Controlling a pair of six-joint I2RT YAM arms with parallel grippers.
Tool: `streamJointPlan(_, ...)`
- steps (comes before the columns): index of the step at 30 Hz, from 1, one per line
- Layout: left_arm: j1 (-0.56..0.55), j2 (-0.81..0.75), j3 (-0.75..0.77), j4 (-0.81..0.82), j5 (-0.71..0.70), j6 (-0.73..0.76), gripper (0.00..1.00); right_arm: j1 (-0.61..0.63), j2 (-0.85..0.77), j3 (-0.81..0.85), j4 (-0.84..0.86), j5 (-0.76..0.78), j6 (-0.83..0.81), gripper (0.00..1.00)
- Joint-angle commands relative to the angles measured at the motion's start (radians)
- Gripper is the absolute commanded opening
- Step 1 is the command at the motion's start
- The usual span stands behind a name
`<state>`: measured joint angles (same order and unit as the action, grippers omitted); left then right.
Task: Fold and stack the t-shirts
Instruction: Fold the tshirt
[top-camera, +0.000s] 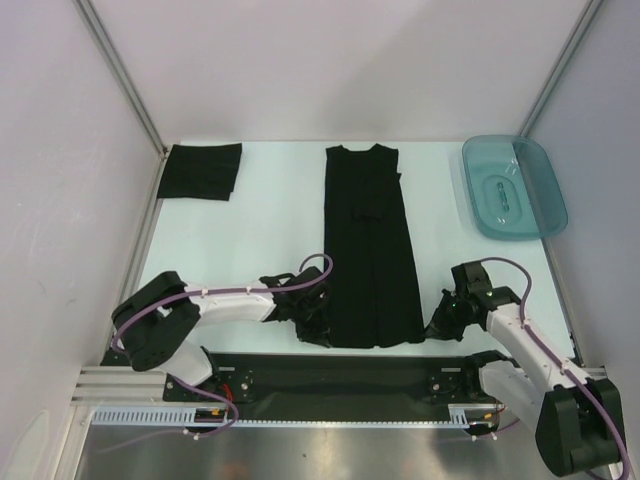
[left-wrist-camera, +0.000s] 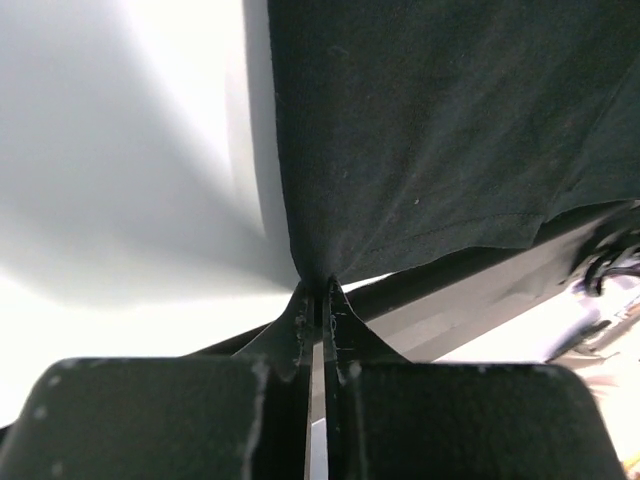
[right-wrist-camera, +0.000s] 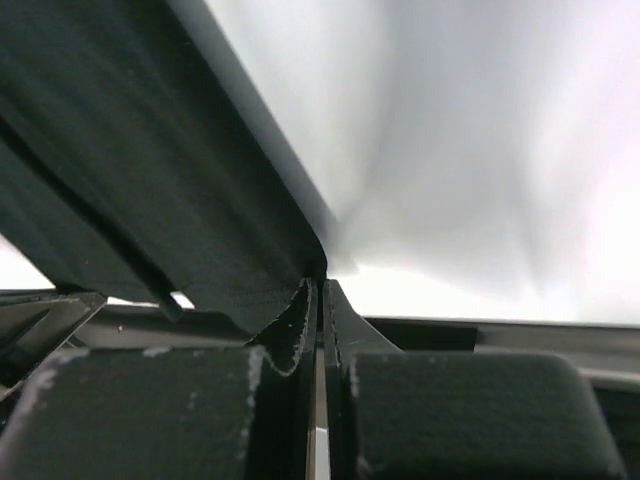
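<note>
Table (top-camera: 270, 230) w/ folded t-shirt (top-camera: 202, 171), long t-shirt (top-camera: 368, 250), tray (top-camera: 540, 200).

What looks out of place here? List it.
Nothing stands out. The long t-shirt lies flat in a narrow strip, left gripper and right gripper shut on its near corners; the folded t-shirt sits neatly at the far left.

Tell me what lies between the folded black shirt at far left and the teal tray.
In the top external view, only the long t-shirt lies between the folded shirt and the teal tray, with bare table on both sides.
</note>
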<state>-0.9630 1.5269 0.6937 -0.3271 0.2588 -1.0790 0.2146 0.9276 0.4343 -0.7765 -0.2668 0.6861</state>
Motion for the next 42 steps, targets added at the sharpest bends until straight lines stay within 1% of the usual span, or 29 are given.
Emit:
streamJointPlan(1,-0.028,-0.043,-0.028,-0.113,-0.058,0.034,0.00,0.025,-0.062,0.044,-0.116,-0.017,0.029,0.00)
streamJointPlan(4,-0.031,-0.076,-0.011,-0.147,-0.069,0.042,0.00,0.032,-0.075,0.070,-0.148,-0.006,0.017,0.00)
streamJointPlan(5,-0.031,-0.083,0.004,-0.186,-0.084,0.050,0.00,0.034,-0.070,0.093,-0.153,-0.005,0.010,0.00)
streamJointPlan(7,-0.028,-0.097,0.075,-0.236,-0.127,0.086,0.00,0.034,-0.041,0.127,-0.155,-0.003,-0.008,0.00)
streamJointPlan(8,-0.025,-0.097,0.107,-0.286,-0.142,0.105,0.00,0.034,-0.026,0.168,-0.156,0.001,-0.014,0.00)
streamJointPlan(9,-0.019,-0.088,0.172,-0.312,-0.154,0.143,0.00,0.034,-0.006,0.199,-0.152,0.003,-0.034,0.00)
streamJointPlan(11,0.019,-0.073,0.233,-0.369,-0.158,0.177,0.00,0.034,0.058,0.254,-0.142,0.017,-0.049,0.00)
streamJointPlan(12,0.039,-0.064,0.286,-0.383,-0.147,0.206,0.00,0.032,0.082,0.320,-0.135,0.021,-0.062,0.00)
streamJointPlan(13,0.081,-0.041,0.314,-0.398,-0.141,0.220,0.00,0.032,0.108,0.351,-0.118,0.027,-0.085,0.00)
streamJointPlan(14,0.104,-0.031,0.370,-0.424,-0.133,0.247,0.00,0.028,0.175,0.413,-0.109,0.032,-0.097,0.00)
streamJointPlan(15,0.125,-0.016,0.401,-0.432,-0.124,0.261,0.00,0.023,0.207,0.443,-0.101,0.031,-0.106,0.00)
streamJointPlan(17,0.193,0.041,0.469,-0.461,-0.119,0.286,0.00,0.014,0.282,0.507,-0.075,0.015,-0.138,0.00)
streamJointPlan(18,0.214,0.065,0.551,-0.473,-0.113,0.321,0.00,0.009,0.353,0.536,-0.063,0.015,-0.148,0.00)
streamJointPlan(19,0.257,0.126,0.599,-0.490,-0.113,0.339,0.00,0.003,0.385,0.599,-0.038,0.014,-0.157,0.00)
streamJointPlan(20,0.276,0.160,0.648,-0.524,-0.116,0.359,0.00,-0.001,0.420,0.630,-0.029,0.015,-0.181,0.00)
streamJointPlan(21,0.294,0.194,0.753,-0.544,-0.119,0.398,0.00,-0.014,0.504,0.667,-0.024,0.014,-0.194,0.00)
streamJointPlan(22,0.326,0.238,0.808,-0.572,-0.128,0.415,0.00,-0.020,0.542,0.729,-0.012,0.009,-0.206,0.00)
streamJointPlan(24,0.352,0.344,0.939,-0.607,-0.132,0.454,0.00,-0.035,0.664,0.797,-0.003,0.000,-0.244,0.00)
streamJointPlan(26,0.386,0.416,1.024,-0.645,-0.119,0.473,0.00,-0.049,0.741,0.892,0.002,-0.017,-0.261,0.00)
streamJointPlan(27,0.394,0.493,1.103,-0.656,-0.118,0.488,0.00,-0.057,0.773,0.918,0.009,-0.028,-0.275,0.00)
streamJointPlan(28,0.406,0.525,1.144,-0.673,-0.113,0.498,0.00,-0.066,0.836,0.951,0.011,-0.029,-0.278,0.00)
streamJointPlan(30,0.415,0.614,1.243,-0.713,-0.116,0.516,0.00,-0.073,0.894,1.032,0.003,-0.029,-0.299,0.00)
streamJointPlan(33,0.437,0.682,1.299,-0.736,-0.096,0.515,0.00,-0.090,0.981,1.110,-0.009,-0.051,-0.312,0.00)
streamJointPlan(39,0.474,0.710,1.299,-0.696,-0.084,0.495,0.00,-0.109,1.096,1.211,0.008,-0.086,-0.333,0.00)
streamJointPlan(42,0.491,0.734,1.317,-0.682,-0.055,0.490,0.01,-0.110,1.146,1.250,0.000,-0.098,-0.341,0.00)
